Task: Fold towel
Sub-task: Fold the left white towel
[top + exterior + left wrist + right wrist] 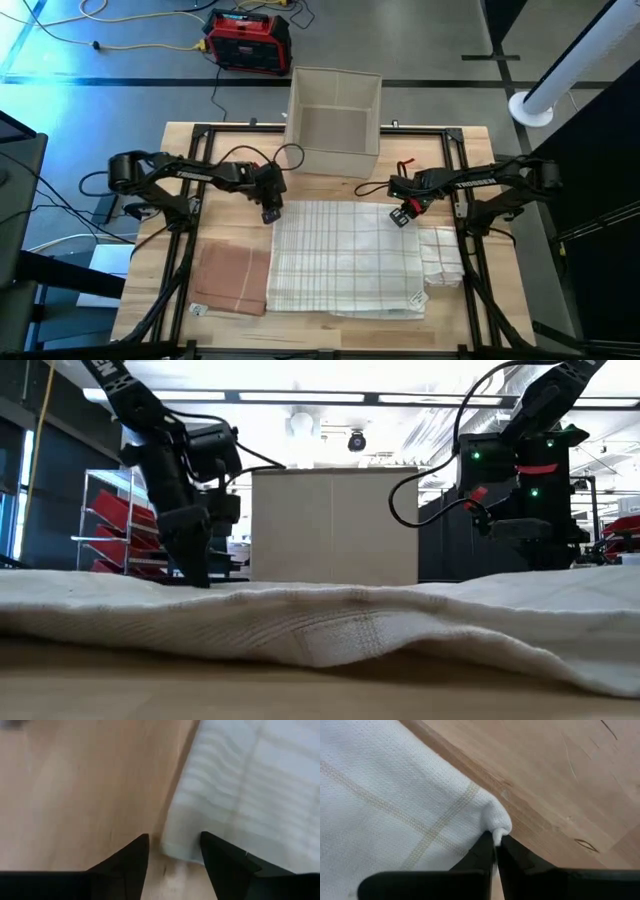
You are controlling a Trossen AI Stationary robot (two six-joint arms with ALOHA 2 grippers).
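Two far corners targeted: right claw pinches its towel corner; left claw gapes astride its corner. No second fold made yet.

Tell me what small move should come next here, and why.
Probably the left tool should close on the towel corner between its open fingers. The right tool is already pinched shut on its own corner at the far edge, while the left one sits at the table surface with the corner only bracketed. Both corners need holding before the fold can be lifted.
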